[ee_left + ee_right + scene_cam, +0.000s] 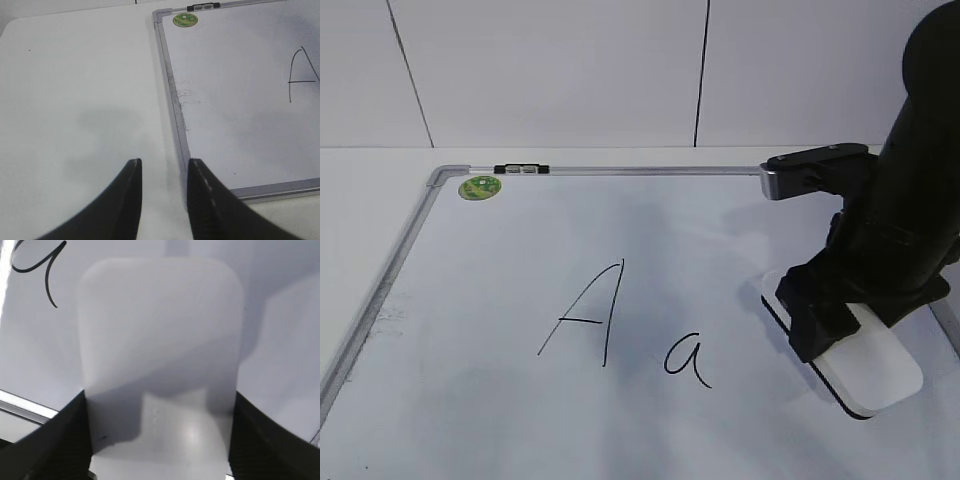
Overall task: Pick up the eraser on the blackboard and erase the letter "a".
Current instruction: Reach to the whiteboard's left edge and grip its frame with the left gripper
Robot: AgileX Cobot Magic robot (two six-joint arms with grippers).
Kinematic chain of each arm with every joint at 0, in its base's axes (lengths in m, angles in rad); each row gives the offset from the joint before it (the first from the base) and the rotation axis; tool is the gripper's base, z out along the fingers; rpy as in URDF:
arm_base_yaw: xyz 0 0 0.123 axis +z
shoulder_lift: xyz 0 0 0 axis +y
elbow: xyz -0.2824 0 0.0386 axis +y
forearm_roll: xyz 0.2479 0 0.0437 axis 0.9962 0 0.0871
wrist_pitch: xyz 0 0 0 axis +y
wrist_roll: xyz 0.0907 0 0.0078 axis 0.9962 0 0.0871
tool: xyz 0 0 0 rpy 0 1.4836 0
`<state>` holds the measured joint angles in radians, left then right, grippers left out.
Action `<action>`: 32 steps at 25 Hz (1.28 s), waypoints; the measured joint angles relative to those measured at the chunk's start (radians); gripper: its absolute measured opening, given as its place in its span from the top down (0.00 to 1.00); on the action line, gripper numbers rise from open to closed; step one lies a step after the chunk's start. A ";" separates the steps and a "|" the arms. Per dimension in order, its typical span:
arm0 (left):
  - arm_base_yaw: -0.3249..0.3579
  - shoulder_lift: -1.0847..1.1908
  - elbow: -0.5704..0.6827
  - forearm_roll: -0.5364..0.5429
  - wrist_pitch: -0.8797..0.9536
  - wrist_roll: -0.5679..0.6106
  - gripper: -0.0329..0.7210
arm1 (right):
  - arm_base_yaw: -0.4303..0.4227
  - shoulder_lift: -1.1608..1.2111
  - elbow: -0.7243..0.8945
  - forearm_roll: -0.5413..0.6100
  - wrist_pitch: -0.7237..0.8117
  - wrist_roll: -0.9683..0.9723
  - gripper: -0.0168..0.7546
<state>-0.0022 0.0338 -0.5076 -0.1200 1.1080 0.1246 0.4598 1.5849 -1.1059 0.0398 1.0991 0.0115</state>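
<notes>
Eraser [865,375] lies flat on the blackboard [520,260], right end effector [157,405] down over it, black fingers [55,440] pressed against both long sides, gripping it. Off to its left sits the letter "a" [687,360], nothing between them; the capital "A" [588,312] stands beyond. Left end effector [162,172] hangs slightly parted and empty above the bench [75,100], just beside the board's frame.

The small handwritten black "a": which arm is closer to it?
Right. Its gripper straddles the white plastic eraser just beside the "a"; the left gripper is off the board's left edge.
</notes>
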 joint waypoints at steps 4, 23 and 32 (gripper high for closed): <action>0.000 0.145 -0.030 -0.006 -0.033 0.000 0.64 | 0.000 0.007 0.000 -0.004 0.000 0.000 0.29; 0.000 1.211 -0.454 -0.145 -0.198 0.000 0.64 | 0.000 0.009 0.000 -0.006 -0.037 0.002 0.29; -0.003 1.593 -0.620 -0.202 -0.238 0.000 0.64 | 0.000 0.009 0.000 -0.040 -0.046 0.008 0.29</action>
<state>-0.0056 1.6267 -1.1279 -0.3224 0.8704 0.1246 0.4601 1.5941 -1.1059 0.0000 1.0532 0.0198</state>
